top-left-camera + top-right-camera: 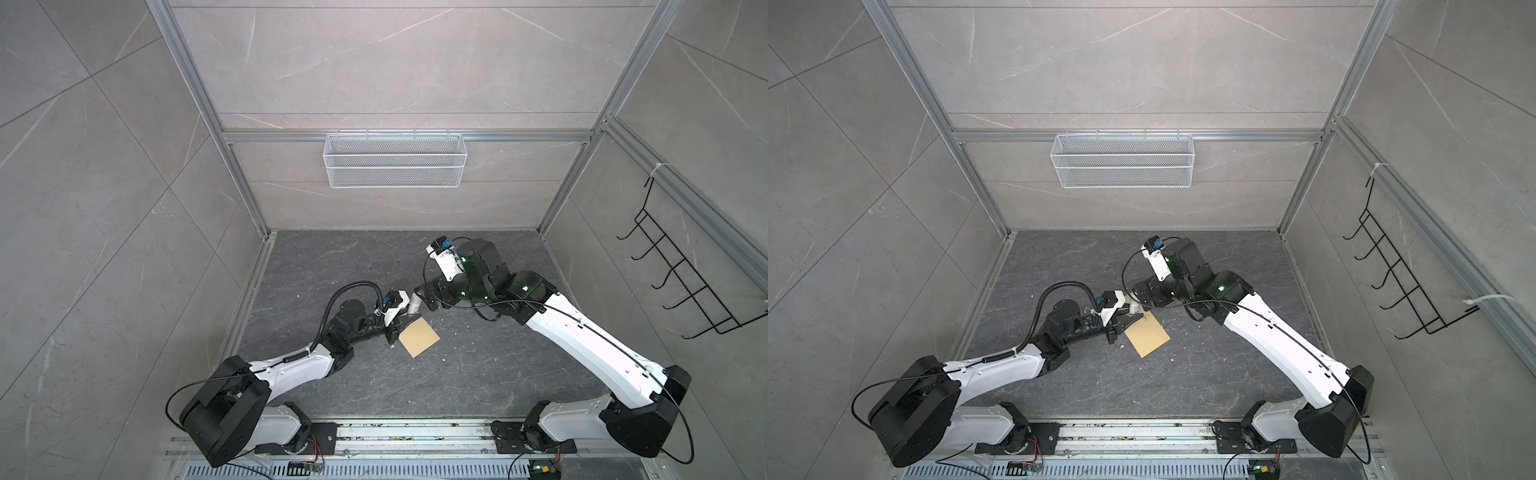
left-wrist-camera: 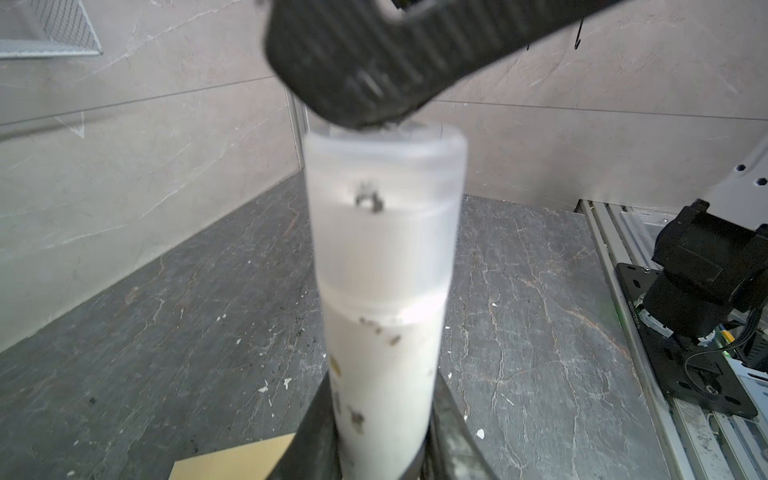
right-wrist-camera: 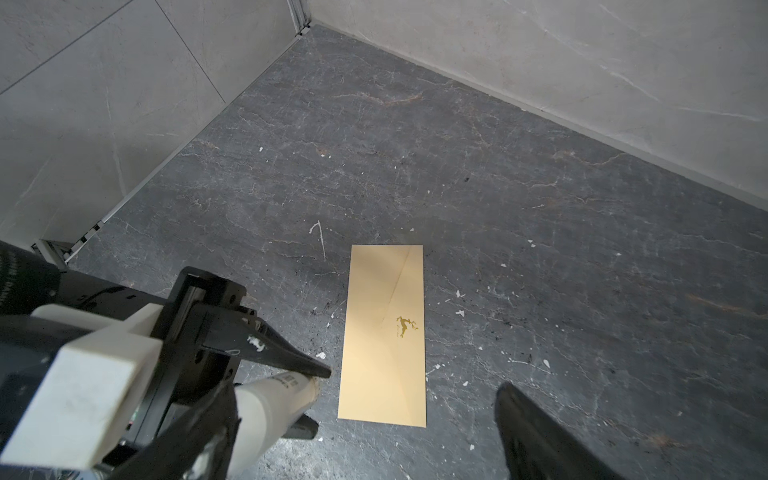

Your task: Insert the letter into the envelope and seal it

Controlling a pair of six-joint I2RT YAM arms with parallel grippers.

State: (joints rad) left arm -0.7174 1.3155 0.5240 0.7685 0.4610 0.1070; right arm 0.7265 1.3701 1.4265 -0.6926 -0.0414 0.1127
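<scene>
Sealing step: left tool (image 2: 380, 436) grips a glue stick (image 2: 382, 291) beside the envelope (image 3: 384, 340), flat on the tabletop (image 3: 540, 208); letter unseen. Right tool (image 1: 419, 300), wide open, is at the cap (image 2: 384, 199); next it likely needs to close and pull.

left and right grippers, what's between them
A white plastic tube with a translucent cap, gripped by the left gripper, its cap at the right gripper; left wrist view.

Dark grey veined floor (image 1: 374, 266), flecked with pale scraps; pale grey tiled walls (image 1: 395, 62) far, left and right; aluminium frame (image 1: 407, 136) along the corners; white wire basket (image 1: 395, 160) on the far wall; black hook rack (image 1: 681, 274) on the right wall; even light.
</scene>
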